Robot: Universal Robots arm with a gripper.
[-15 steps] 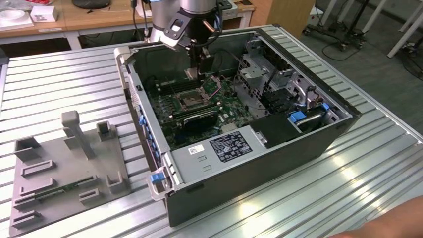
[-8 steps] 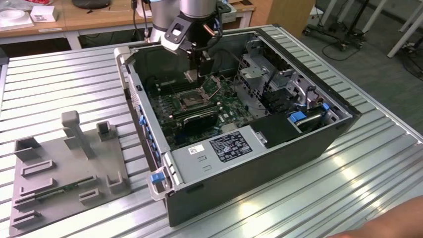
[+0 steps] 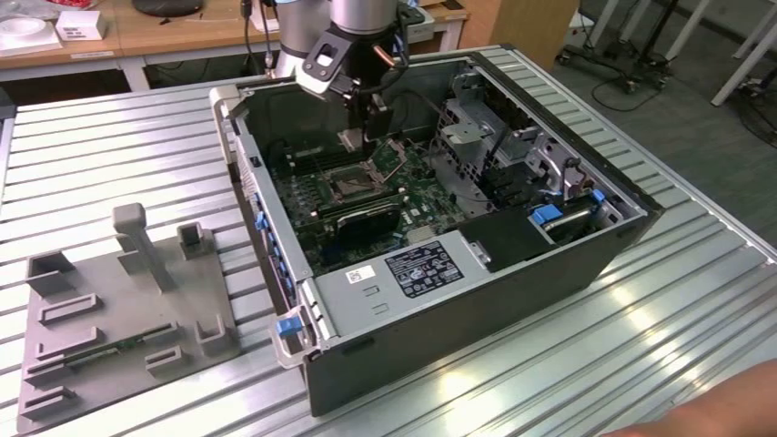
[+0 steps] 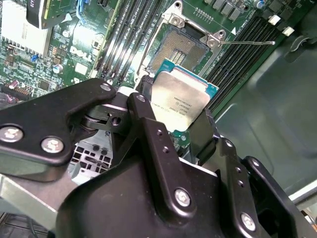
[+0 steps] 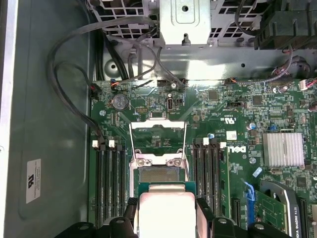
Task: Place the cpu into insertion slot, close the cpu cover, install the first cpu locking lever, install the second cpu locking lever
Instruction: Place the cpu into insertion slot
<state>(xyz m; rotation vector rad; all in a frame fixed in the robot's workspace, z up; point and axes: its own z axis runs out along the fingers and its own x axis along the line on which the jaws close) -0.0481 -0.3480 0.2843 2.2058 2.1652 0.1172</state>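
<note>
**A:** Where does the work stand?

**B:** A ribbed metal tabletop (image 3: 109, 155) carries an open computer case (image 3: 486, 273), with the green circuit board (image 3: 419, 196) lying flat inside. The arm reaches down into it.

**A:** And the claw?

**B:** The claw (image 4: 176, 111) is clamped on the cpu (image 4: 181, 99), one finger on each of two opposite edges. The chip's pale face is tilted and its free edge leads.

**A:** Which way is the target?

**B:** The insertion slot (image 5: 158, 173) lies just past that free edge and lower, squarely in line with it. It's bare, not yet filled. The cpu cover (image 5: 158, 159) stands raised on the slot's far side.

**A:** Do the views differ?

**B:** The exterior view gives height: the claw hangs above the board, apart from the slot. The first wrist view gives the line-up instead, and the second wrist view shows a thin lever rod (image 4: 247, 43) swung clear beside the slot.
</note>
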